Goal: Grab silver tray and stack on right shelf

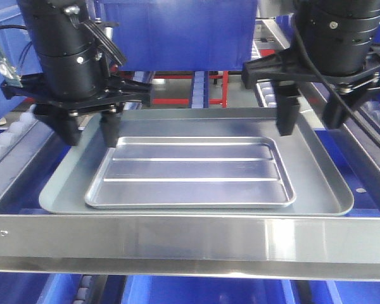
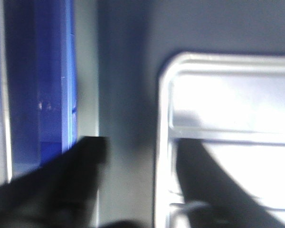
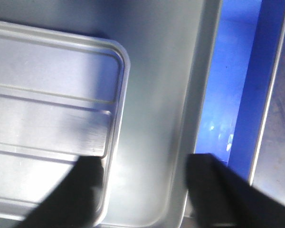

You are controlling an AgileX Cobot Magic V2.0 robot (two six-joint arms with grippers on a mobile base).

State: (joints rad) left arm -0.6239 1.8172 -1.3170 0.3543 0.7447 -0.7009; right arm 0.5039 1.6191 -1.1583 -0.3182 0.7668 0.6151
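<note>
A: Nearest?
B: Steel-framed right shelf (image 1: 190,239), polished front edge.
A: Task tray?
B: Shiny ridged rectangular silver tray (image 1: 190,174), flat inside larger dull grey tray (image 1: 320,183).
A: Grippers?
B: Left gripper (image 1: 88,134) and right gripper (image 1: 310,119) both spread wide and empty, above the tray's ends. Blue plastic bin (image 1: 177,28) behind.

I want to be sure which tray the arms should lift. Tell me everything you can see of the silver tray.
The silver tray is a shiny, rectangular metal tray with rounded corners, a low raised rim and two raised ridges running lengthwise across its bottom. It lies flat, nested inside the larger, duller grey tray. The open left gripper straddles its left rim and the open right gripper its right rim, each with one finger over the tray and one outside. Whether any finger touches it cannot be told.
</note>
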